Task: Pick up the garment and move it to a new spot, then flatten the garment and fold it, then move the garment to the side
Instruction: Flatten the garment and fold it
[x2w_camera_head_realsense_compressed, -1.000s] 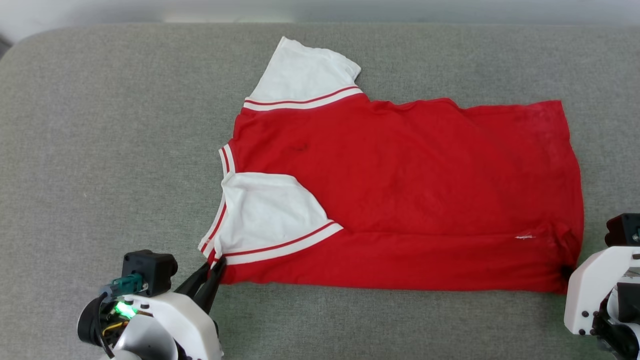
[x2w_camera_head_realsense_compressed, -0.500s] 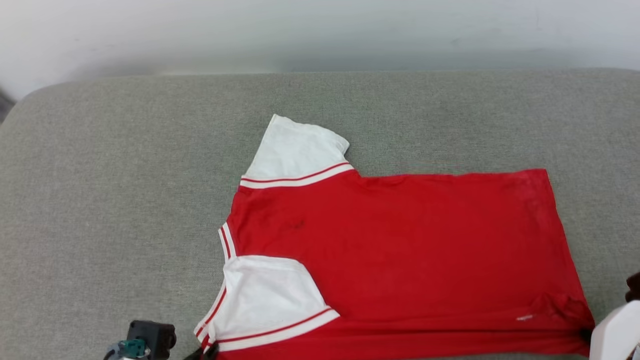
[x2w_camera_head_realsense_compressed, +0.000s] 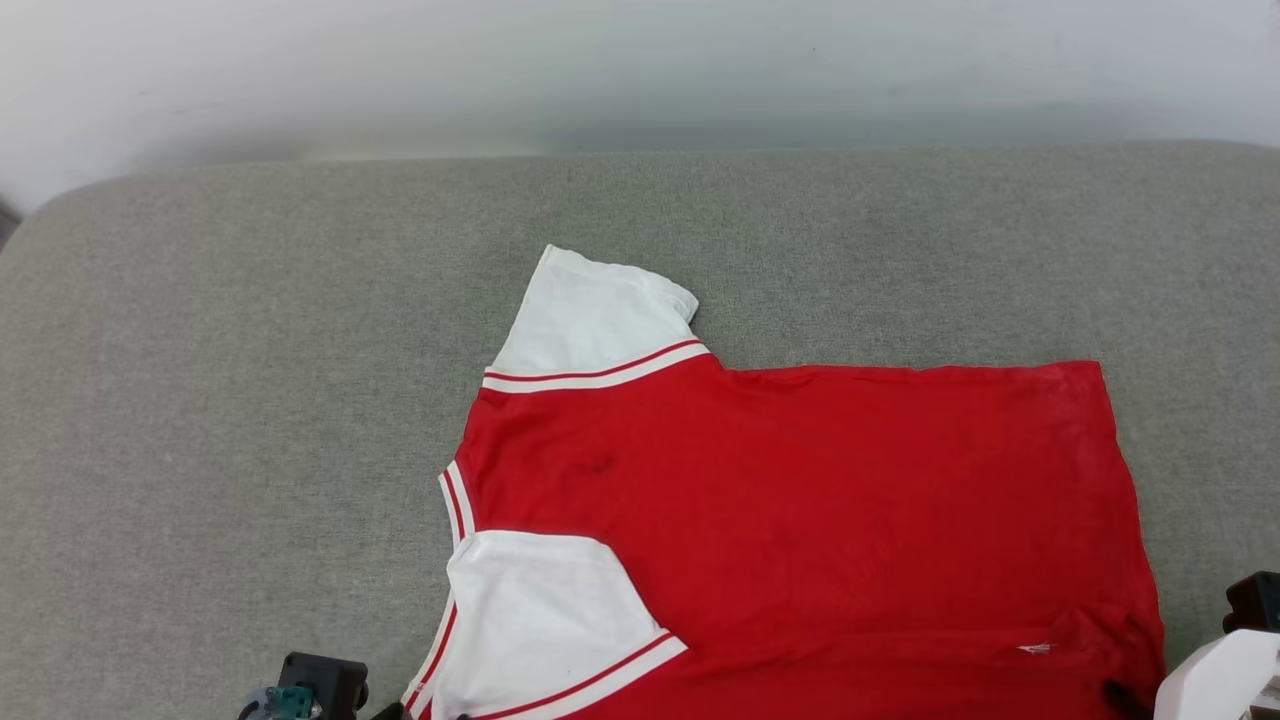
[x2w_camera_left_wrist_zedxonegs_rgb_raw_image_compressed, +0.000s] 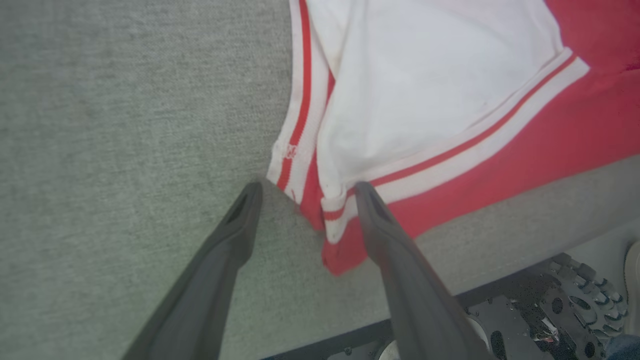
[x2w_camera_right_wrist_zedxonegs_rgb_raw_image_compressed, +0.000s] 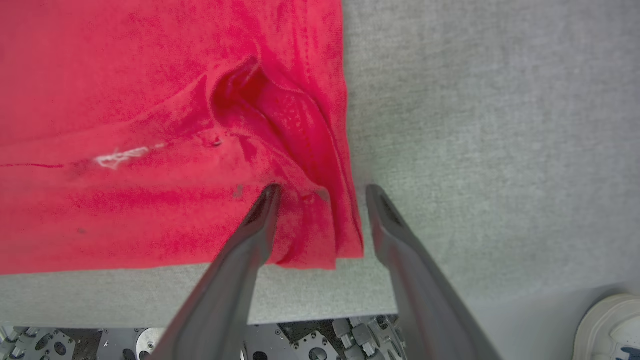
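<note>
Jaws on my left gripper (x2w_camera_left_wrist_zedxonegs_rgb_raw_image_compressed: 307, 189) and right gripper (x2w_camera_right_wrist_zedxonegs_rgb_raw_image_compressed: 324, 190) stand spread astride near corners of the red, white-sleeved jersey T-shirt (x2w_camera_head_realsense_compressed: 800, 520), flat for folding, I judge.

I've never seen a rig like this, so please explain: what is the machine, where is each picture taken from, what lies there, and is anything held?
It is a wheeled robot with two arms, each ending in a two-fingered gripper. The wide picture comes from a camera on its head, looking down on a grey padded surface, where a red T-shirt with white sleeves lies spread out. The other two come from wrist cameras looking along each gripper's dark fingers. The left gripper stands open astride the shirt's shoulder corner; the right gripper stands open astride a hem corner. Neither pinches the cloth, so nothing is held.
</note>
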